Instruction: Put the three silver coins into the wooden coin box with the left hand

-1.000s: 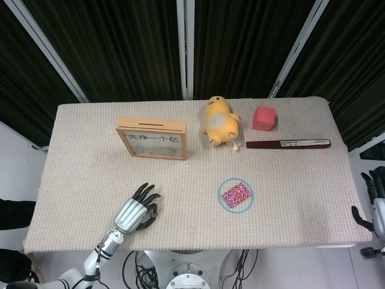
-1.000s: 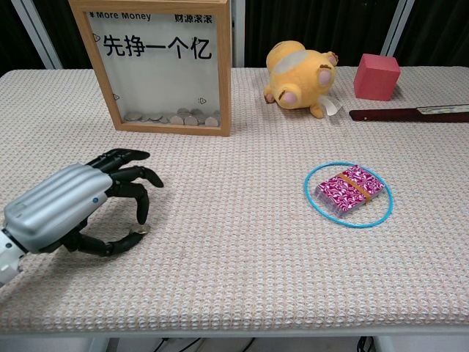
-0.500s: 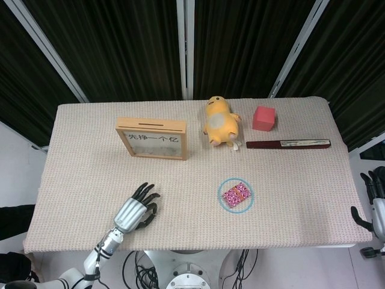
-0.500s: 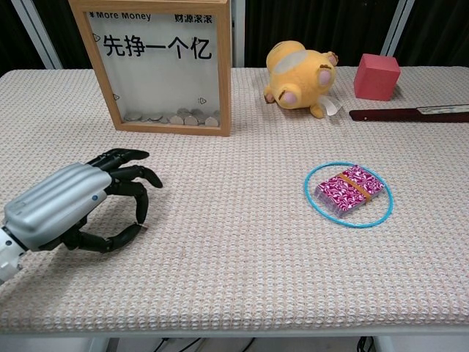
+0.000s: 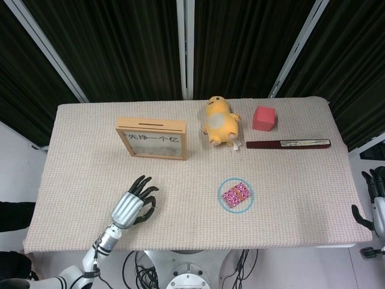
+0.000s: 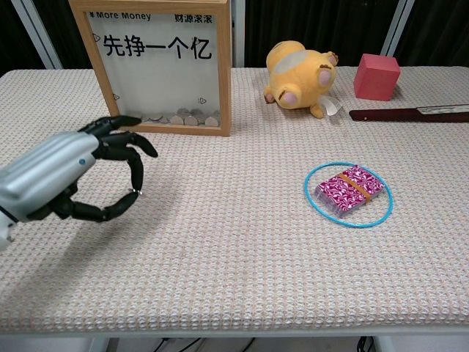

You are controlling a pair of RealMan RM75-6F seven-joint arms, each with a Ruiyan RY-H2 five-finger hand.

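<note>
At the lower left of the frame the left hand point(image 6: 69, 176) hangs above the surface point(image 6: 234, 249), thumb and a fingertip pinching a small silver coin point(image 6: 135, 193). The wooden coin box point(image 6: 157, 66) stands upper left with coins in its bottom. At the far right edge the right hand point(image 5: 374, 201) hangs off the surface, its grip unclear.

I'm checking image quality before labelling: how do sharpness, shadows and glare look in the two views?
Head view: even light, sharp, the left hand casting only a faint shadow on the table. Chest view: the left hand looks slightly soft at its near edge; the wooden coin box has no strong glare on its pane.
</note>
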